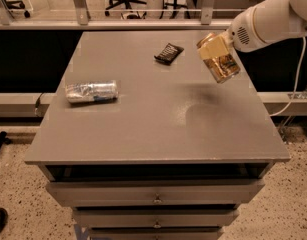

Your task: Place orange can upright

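Observation:
The orange can [223, 65], shiny copper with dark markings, hangs tilted in the air above the right side of the grey table [153, 129], its lower end pointing down and right. My gripper [213, 48] is shut on the can's upper part, with a pale finger pad [212, 49] lying across it. The white arm [270, 16] reaches in from the upper right. The can's shadow falls on the tabletop below and left of it.
A silver-and-blue can [91, 91] lies on its side at the table's left. A small dark packet [168, 53] lies near the far middle. Drawers [155, 193] sit below the front edge. A railing and office chairs stand behind.

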Tool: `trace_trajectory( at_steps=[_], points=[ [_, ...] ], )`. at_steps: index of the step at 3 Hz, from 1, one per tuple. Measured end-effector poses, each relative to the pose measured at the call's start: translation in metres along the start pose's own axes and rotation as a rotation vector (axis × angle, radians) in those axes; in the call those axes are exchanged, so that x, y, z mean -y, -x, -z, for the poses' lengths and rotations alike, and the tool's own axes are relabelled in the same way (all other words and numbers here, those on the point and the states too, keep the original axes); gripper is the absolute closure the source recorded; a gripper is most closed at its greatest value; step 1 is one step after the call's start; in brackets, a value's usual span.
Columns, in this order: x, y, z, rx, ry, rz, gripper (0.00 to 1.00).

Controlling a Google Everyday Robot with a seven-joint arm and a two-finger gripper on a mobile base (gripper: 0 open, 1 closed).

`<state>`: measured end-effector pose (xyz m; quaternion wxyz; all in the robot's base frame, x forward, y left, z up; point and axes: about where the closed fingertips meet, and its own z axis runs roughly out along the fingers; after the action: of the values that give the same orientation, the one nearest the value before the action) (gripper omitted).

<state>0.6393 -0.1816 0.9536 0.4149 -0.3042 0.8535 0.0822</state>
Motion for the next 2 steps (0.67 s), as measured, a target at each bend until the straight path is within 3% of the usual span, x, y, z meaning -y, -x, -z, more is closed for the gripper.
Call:
trace_trajectory(
  at_steps=[2],
  points=[
    [0.0023,0.0042,-0.0097,0.020,0.003,-0.014,1.00]
  ],
)
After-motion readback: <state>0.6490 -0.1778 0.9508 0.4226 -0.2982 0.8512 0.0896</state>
